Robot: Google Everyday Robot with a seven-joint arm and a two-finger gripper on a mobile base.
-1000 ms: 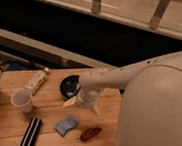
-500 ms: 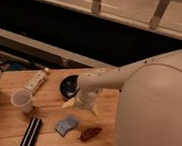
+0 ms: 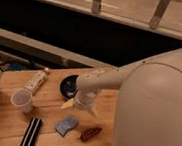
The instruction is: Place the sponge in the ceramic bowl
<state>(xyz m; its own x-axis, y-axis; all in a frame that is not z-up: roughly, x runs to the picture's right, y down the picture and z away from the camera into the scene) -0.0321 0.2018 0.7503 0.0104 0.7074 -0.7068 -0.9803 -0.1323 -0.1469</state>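
Sponge, ceramic bowl, white cup: one each; one gripper hangs between bowl and sponge, closure indiscernible.

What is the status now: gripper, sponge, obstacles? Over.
Gripper hovers between ceramic bowl and sponge. Sponge lies on table, apart from gripper, outside bowl. Brown oblong object beside sponge; arm hides part of bowl.

Wooden table, dark wall behind, pale railing
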